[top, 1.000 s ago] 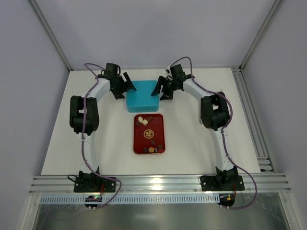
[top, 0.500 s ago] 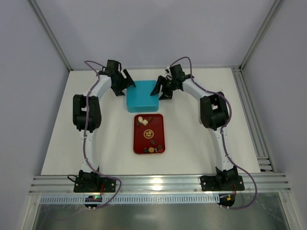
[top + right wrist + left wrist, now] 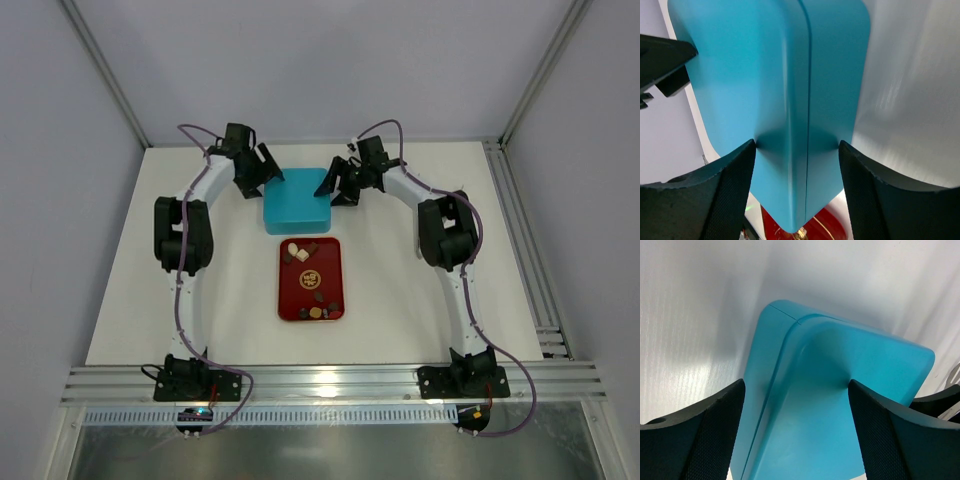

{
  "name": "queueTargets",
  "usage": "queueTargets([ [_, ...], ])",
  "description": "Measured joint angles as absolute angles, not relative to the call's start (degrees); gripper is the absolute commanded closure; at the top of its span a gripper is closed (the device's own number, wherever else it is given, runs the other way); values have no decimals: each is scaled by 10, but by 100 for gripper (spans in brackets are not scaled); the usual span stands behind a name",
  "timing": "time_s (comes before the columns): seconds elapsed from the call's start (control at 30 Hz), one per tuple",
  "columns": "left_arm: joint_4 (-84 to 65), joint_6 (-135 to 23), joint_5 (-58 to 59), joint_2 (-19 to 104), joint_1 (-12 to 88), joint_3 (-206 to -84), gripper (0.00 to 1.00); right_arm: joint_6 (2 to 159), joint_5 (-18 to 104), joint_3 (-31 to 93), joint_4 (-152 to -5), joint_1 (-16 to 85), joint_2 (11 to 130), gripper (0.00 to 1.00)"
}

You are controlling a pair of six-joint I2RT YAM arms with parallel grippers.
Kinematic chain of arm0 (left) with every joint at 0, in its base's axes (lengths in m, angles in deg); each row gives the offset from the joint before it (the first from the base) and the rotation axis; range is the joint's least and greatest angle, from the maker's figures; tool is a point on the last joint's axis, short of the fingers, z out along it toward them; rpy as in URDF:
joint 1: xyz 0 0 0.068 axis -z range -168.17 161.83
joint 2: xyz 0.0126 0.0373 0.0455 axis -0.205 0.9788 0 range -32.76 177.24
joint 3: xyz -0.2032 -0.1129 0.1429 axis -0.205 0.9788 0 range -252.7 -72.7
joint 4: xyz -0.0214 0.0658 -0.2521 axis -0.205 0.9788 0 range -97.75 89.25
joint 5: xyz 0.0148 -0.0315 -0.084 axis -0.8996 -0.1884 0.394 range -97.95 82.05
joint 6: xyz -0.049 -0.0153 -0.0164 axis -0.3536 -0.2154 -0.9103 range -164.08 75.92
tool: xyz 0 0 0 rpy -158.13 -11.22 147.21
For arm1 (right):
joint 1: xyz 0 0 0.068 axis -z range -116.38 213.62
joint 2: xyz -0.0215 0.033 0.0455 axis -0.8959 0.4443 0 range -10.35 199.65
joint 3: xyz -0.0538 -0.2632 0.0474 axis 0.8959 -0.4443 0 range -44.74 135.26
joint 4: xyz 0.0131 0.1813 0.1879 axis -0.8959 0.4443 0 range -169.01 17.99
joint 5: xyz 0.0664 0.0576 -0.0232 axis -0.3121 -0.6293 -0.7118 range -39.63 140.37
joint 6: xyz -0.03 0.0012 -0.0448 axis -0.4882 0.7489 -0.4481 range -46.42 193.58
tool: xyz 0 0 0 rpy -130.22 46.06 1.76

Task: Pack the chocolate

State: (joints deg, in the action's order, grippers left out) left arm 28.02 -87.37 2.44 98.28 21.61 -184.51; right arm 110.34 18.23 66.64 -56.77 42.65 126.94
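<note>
left arm: stretched to the far end of the white table (image 3: 400,300), elbow bowed outward, wrist turned in at the far-left corner of the closed teal plastic box (image 3: 297,203).
left gripper (image 3: 796,390): closing on the box, jaws spread wide. They straddle the box's left edge, and the box runs on behind the right finger. Fingertips touch the box.
right arm: mirrored pose, wrist turned in at the box's far-right corner.
right gripper (image 3: 797,145): jaws apart, straddling a rounded box edge. Both fingertips sit right at the surface with shadow under them. Can't tell if it's clamping or just resting.
chocolate (image 3: 298,251): small brown, tan and cream pieces on the red rectangular tray (image 3: 290,290), clustered at its far and near ends.
tray vs jaws: just on the near side of the box, well apart from both grippers.
</note>
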Motion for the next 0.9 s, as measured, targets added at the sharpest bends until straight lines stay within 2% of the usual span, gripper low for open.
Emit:
queueTargets([
  [0.27, 277, -872, 15, 984, 231, -1845, 22, 1115, 174, 617, -615, 433, 1246, 39],
  [0.9, 222, -875, 30, 961, 226, -1786, 34, 1109, 185, 606, -601, 431, 1236, 36],
])
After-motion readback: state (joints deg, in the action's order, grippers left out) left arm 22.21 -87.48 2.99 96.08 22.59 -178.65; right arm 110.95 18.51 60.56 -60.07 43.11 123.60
